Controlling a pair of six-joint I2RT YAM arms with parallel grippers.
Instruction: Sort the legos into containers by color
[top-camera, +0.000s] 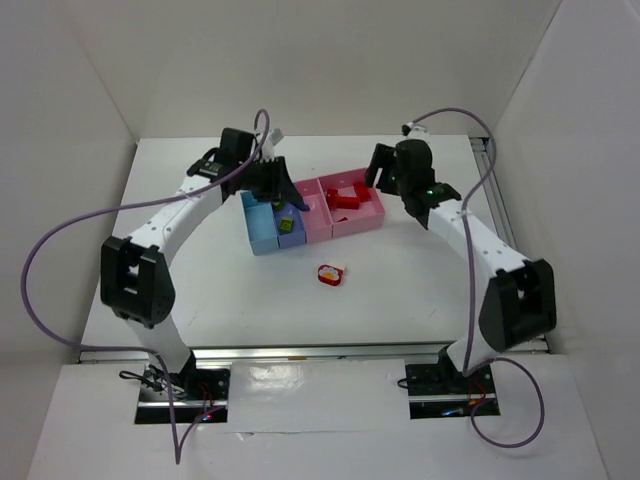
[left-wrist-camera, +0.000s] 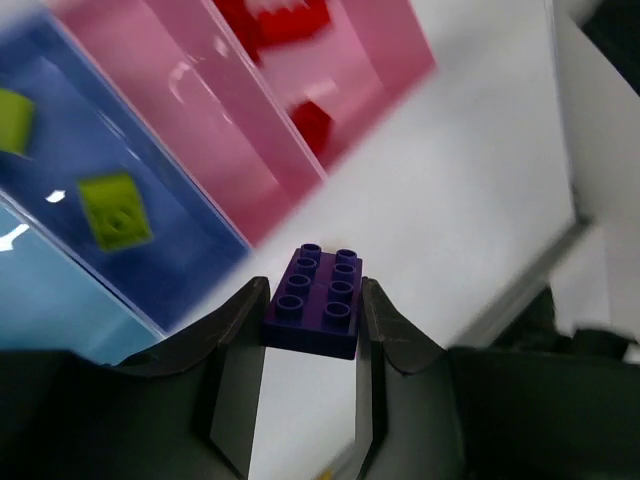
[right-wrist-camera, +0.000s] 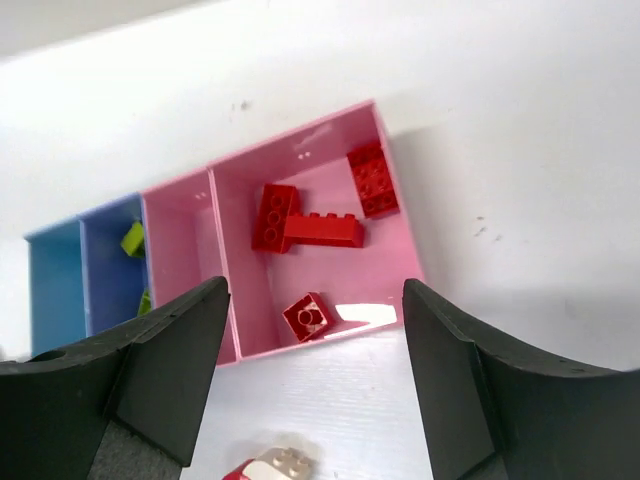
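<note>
Purple lego (left-wrist-camera: 318, 303) clamped, left gripper (left-wrist-camera: 314, 300) (studs up).

Bright, even light, soft shadows; blurred left wrist view, glare on the pink tray (left-wrist-camera: 190, 90).

Top view: I look down from high above, on the near side of the containers (top-camera: 318, 218), far off. Left wrist view: close, slanting across them. Right wrist view: higher, nearly straight down. All three views share the containers.
</note>
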